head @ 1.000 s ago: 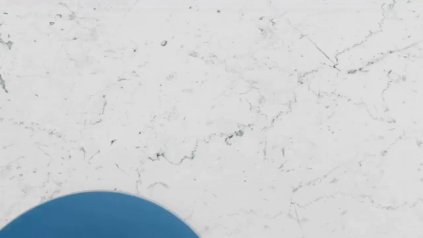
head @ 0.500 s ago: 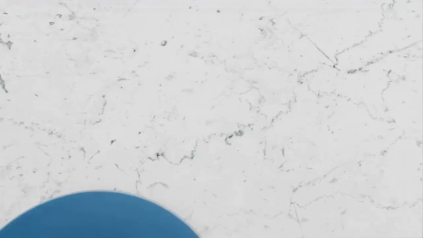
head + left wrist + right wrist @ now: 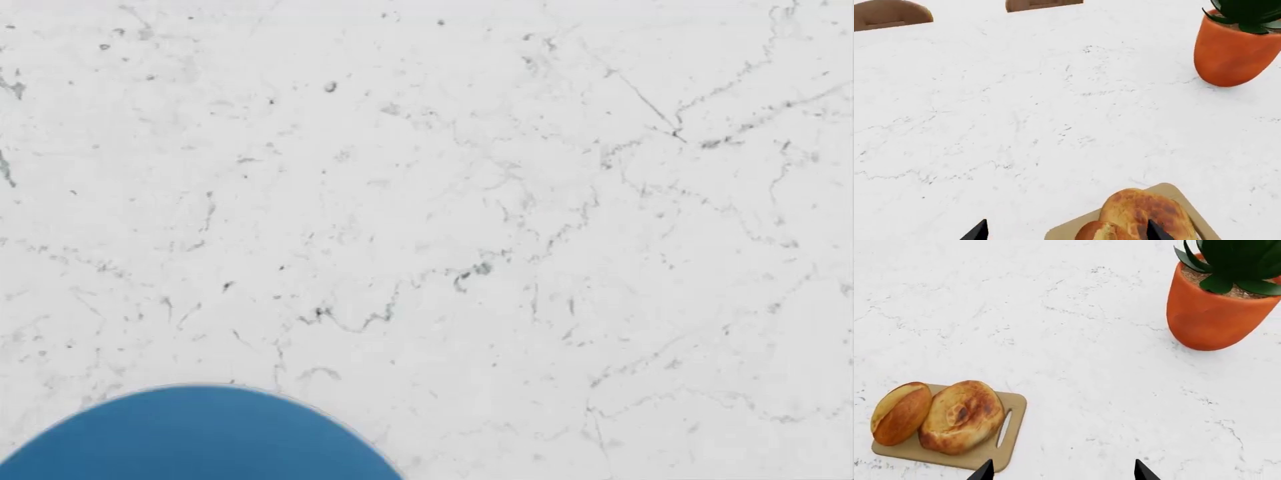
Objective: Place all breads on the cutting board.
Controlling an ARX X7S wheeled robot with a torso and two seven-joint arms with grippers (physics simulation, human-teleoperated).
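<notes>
In the right wrist view the light-wood cutting board [image 3: 1011, 432] lies on the white marble table. The round puffy bread [image 3: 963, 416] with a dark-spotted centre and the smooth oval loaf [image 3: 901, 412] both rest on it, side by side. My right gripper [image 3: 1062, 472] is open and empty above the table beside the board's slot end. In the left wrist view the board [image 3: 1071, 230] and both breads [image 3: 1147, 210] show at the frame edge. My left gripper [image 3: 1065, 234] is open above them, holding nothing. The head view shows neither gripper, no bread and no board.
An orange plant pot [image 3: 1214, 315] with green leaves stands on the table beyond the board; it also shows in the left wrist view [image 3: 1234, 50]. Two brown chair backs [image 3: 891, 14] line the far table edge. A blue round thing [image 3: 200, 440] fills the head view's lower left.
</notes>
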